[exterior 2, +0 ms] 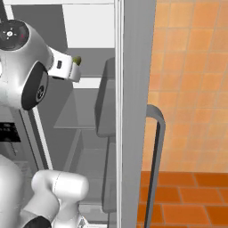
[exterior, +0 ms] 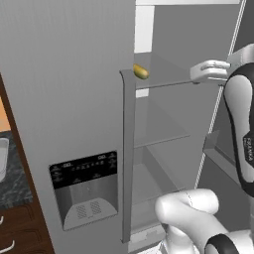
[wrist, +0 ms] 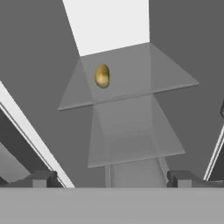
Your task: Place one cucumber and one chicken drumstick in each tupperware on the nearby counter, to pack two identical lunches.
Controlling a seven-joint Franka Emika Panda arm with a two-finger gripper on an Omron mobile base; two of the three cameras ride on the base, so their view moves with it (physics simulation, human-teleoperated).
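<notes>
A yellow-green cucumber (exterior: 141, 72) lies on the upper glass shelf (exterior: 168, 74) inside the open fridge; the hand view shows the cucumber (wrist: 102, 75) ahead, left of centre. My gripper (wrist: 112, 179) is open, its fingertips (wrist: 43, 178) wide apart with nothing between them. From the left base the gripper (exterior: 194, 73) hovers at shelf height, to the right of the cucumber and apart from it. From the right base, the gripper (exterior 2: 75, 67) half hides the cucumber (exterior 2: 77, 59). One tupperware (exterior: 2, 156) peeks in on the counter (exterior: 14, 186) at the far left. The chicken drumstick is out of view.
The closed fridge door with its dispenser panel (exterior: 84, 191) stands left of the opening, with a vertical grey bar (exterior: 128, 154) at its edge. Lower glass shelves (wrist: 131, 144) sit below. An open door with a curved handle (exterior 2: 156, 156) and an orange tiled wall (exterior 2: 191, 89) lie right.
</notes>
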